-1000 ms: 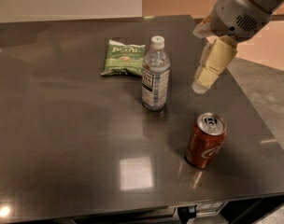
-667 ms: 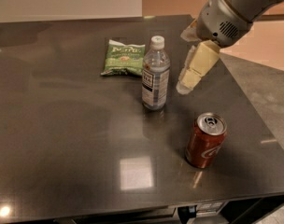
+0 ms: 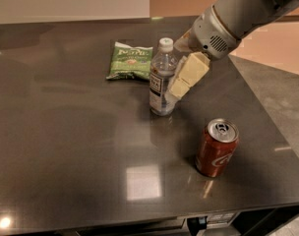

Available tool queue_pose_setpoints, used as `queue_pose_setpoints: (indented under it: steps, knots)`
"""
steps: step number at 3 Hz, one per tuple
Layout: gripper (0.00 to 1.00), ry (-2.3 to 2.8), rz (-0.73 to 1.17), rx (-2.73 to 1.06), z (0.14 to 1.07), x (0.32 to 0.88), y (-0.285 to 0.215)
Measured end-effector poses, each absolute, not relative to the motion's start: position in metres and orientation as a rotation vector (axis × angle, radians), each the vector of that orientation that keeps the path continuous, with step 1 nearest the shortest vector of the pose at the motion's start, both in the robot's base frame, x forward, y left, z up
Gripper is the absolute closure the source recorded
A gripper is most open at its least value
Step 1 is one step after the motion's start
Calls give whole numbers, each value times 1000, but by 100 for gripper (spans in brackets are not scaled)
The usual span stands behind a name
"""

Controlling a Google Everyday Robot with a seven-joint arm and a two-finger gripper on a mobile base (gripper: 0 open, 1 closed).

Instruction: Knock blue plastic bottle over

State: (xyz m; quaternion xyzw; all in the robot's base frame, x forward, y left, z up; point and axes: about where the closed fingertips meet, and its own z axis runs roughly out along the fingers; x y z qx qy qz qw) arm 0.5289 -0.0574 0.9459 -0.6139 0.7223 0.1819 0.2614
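The blue plastic bottle [image 3: 162,80] stands upright near the middle of the dark table [image 3: 66,146]; it is clear bluish with a white cap and a white-and-dark label. My gripper [image 3: 181,85] comes in from the upper right. Its cream-coloured fingers [image 3: 189,75] lie right against the bottle's right side, about at label height. The grey arm [image 3: 238,14] stretches back to the upper right corner.
A green snack bag [image 3: 131,60] lies flat behind and to the left of the bottle. A red soda can [image 3: 217,147] stands upright to the front right. The table's right edge runs diagonally past the can, its front edge along the bottom.
My gripper has moved left and a little down, from well clear of the bottle's right side to right up against it. The bottle, can and bag have stayed in place.
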Motion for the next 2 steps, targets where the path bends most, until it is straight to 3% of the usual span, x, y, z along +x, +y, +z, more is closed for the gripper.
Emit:
queue_pose_setpoints:
  steps: [1, 2]
  knots:
    - [0, 1928, 529, -1622, 939, 533, -49]
    - [18, 1920, 544, -1581, 934, 540, -45]
